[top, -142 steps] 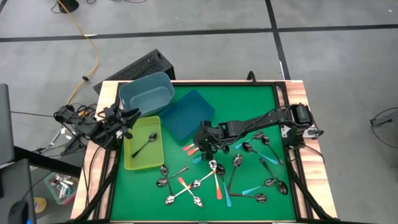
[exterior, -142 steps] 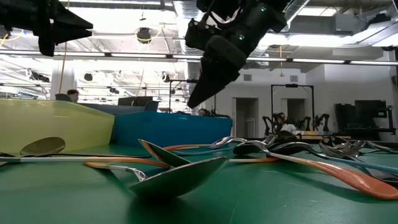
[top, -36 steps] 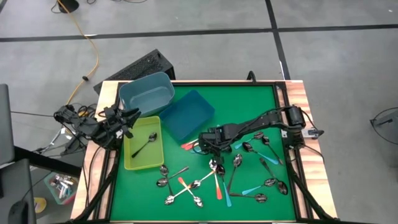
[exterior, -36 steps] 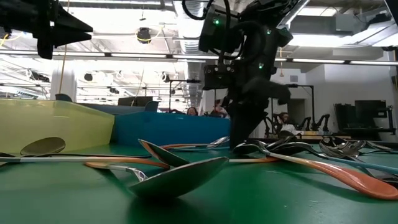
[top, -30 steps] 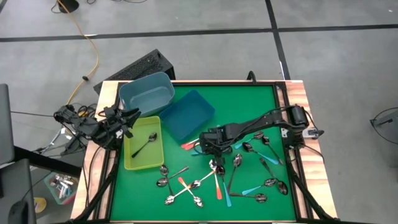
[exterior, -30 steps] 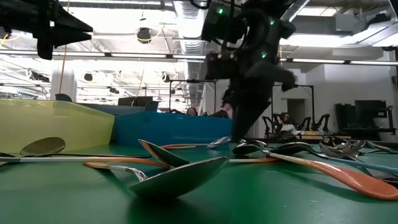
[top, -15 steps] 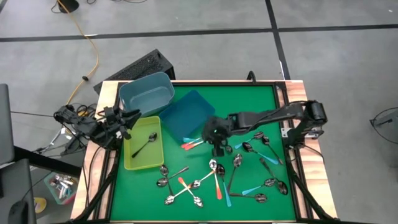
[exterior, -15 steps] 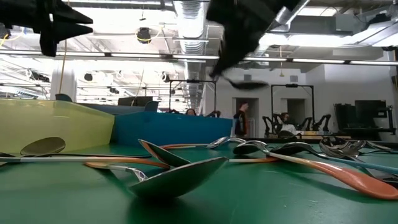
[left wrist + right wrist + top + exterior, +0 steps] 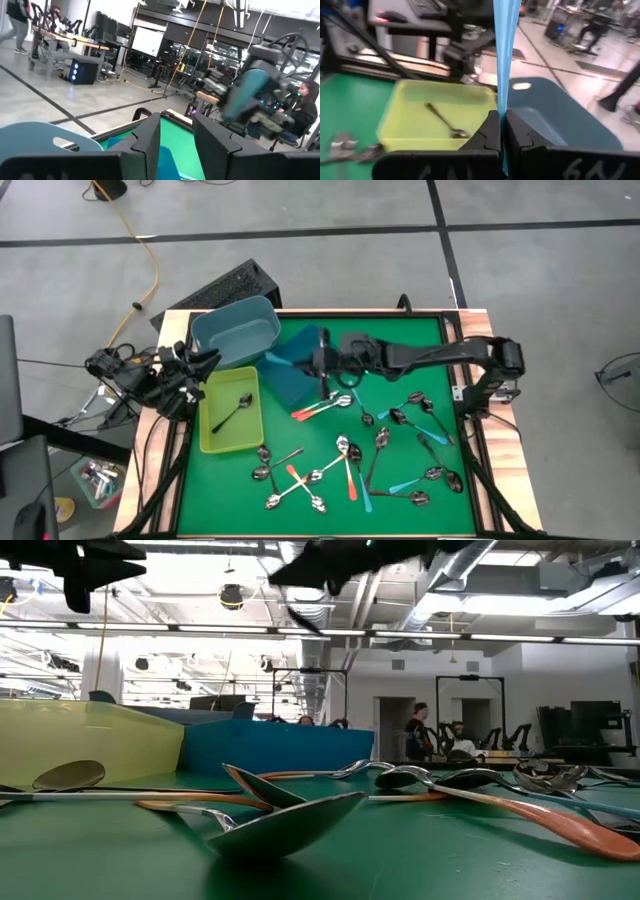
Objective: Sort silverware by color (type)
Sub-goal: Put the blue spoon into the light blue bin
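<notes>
Right end effector (image 9: 322, 364), its two dark fingers pinched tight on the flat, light-blue handle of a spoon (image 9: 505, 45), hangs above the dark blue tray (image 9: 300, 366) near the middle of the green-covered counter (image 9: 400, 340). In the right wrist view the slim handle rises straight up from between the closed fingers, with the yellow bin and a rounded blue-grey tub (image 9: 236, 330) beyond it.

Left end effector (image 9: 196, 366) waits over the counter's wooden left edge, beside the tub and the yellow bin (image 9: 229, 423); its blocky black fingers (image 9: 150, 137) stand partly apart, with nothing between them.

One plain metal spoon (image 9: 233, 413) lies slantwise on the floor of the translucent yellow bin. The other spoons (image 9: 350, 460) lie scattered over the felt-like green mat toward the near side and right: shiny rounded bowls, with handles in orange-red, light blue or bare metal, several crossing one another. Two, both orange-red, lie just beside the dark blue tray's near corner (image 9: 318, 410). From counter height, a polished bowl (image 9: 290, 820) lies up close and an orange handle (image 9: 560, 820) stretches away to its right.
</notes>
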Available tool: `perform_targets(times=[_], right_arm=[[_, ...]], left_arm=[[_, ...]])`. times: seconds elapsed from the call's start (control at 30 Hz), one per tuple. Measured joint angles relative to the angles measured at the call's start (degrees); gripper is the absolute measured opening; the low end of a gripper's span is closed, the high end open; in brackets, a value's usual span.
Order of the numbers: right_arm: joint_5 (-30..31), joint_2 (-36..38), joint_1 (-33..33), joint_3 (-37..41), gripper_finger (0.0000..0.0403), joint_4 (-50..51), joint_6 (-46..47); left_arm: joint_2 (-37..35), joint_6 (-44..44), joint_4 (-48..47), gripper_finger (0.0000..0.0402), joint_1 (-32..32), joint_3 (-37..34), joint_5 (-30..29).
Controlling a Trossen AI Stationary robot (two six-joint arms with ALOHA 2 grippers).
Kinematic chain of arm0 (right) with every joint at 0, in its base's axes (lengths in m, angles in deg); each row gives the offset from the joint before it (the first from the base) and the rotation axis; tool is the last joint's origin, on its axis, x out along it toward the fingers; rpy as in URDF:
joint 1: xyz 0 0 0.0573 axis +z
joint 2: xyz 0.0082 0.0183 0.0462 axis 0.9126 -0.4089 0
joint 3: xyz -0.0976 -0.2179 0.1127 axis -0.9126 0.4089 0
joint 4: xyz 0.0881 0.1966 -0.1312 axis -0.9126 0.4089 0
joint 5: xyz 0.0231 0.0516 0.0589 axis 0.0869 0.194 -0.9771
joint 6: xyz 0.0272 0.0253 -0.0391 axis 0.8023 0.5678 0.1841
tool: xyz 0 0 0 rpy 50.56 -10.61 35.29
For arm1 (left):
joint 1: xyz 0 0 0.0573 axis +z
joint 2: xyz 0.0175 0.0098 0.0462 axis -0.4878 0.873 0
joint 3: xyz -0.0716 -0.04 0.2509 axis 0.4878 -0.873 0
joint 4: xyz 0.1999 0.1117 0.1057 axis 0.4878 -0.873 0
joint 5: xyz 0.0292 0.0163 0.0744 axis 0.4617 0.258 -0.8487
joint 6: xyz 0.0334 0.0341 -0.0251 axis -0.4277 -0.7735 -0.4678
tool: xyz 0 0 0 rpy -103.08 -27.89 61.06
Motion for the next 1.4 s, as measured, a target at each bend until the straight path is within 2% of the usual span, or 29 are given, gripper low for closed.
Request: perform_targets(times=[0.07, 0.2, 0.73, 0.97, 1.13, 1.4], right_arm=[[0.0, -3.1, -1.9, -0.9, 0.0014, -6.9, 0.9], [0.0, -8.6, -4.9, -5.3, 0.0014, -12.0, 1.6], [-6.5, -32.0, -10.6, -37.6, 0.0014, -9.3, -1.3], [-8.3, -40.4, -11.6, -48.9, 0.0014, -6.7, -1.3], [-8.4, -44.5, -12.4, -53.4, 0.0014, -6.1, 1.9], [-12.5, -45.6, -13.5, -53.7, 0.0014, -9.9, 6.4]], left_arm=[[0.0, -0.4, 0.1, 0.0101, 0.0, 0.1, -0.2], [0.0, -0.7, -0.2, 0.0101, 0.0, 0.1, -0.2], [0.0, -1.6, 0.6, 0.0101, 0.0, 0.1, -0.3], [0.0, -1.5, 0.5, 0.0101, 0.0, 0.1, 0.1], [0.0, -1.2, 0.5, 0.0101, 0.0, 0.1, 0.1], [0.0, -1.3, 0.4, 0.0101, 0.0, 0.1, 0.1]])
